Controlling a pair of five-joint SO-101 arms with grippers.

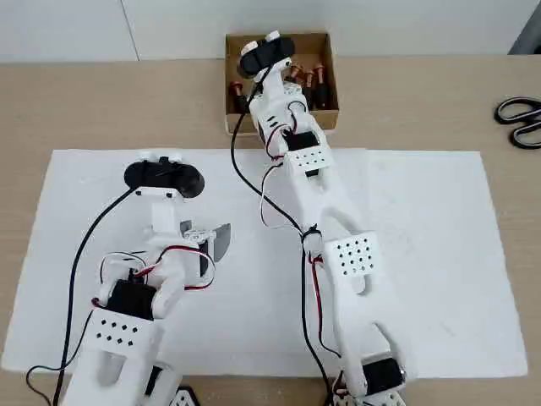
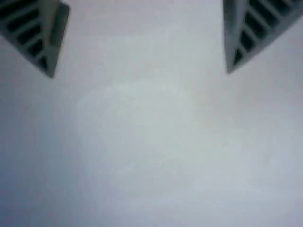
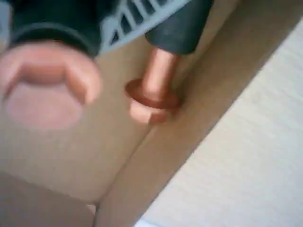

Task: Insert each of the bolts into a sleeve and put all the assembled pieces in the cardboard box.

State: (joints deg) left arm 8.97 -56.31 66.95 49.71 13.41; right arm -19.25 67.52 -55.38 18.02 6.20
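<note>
The cardboard box [image 1: 325, 44] stands at the table's far edge and holds several copper bolts in black sleeves [image 1: 314, 85]. My right gripper [image 1: 281, 74] is down inside the box. In the right wrist view it looks shut on a sleeved bolt [image 3: 47, 80], whose copper head looms close. Another sleeved bolt [image 3: 154, 92] lies against the box wall [image 3: 208, 109] beside a grey finger [image 3: 137, 16]. My left gripper [image 1: 207, 241] [image 2: 139, 72] hovers open over the white paper [image 2: 151, 151], with nothing between its fingers.
A large white paper sheet [image 1: 423, 254] covers the middle of the wooden table [image 1: 84, 101]. Black-handled scissors [image 1: 520, 118] lie at the far right edge. Black cables trail along both arms.
</note>
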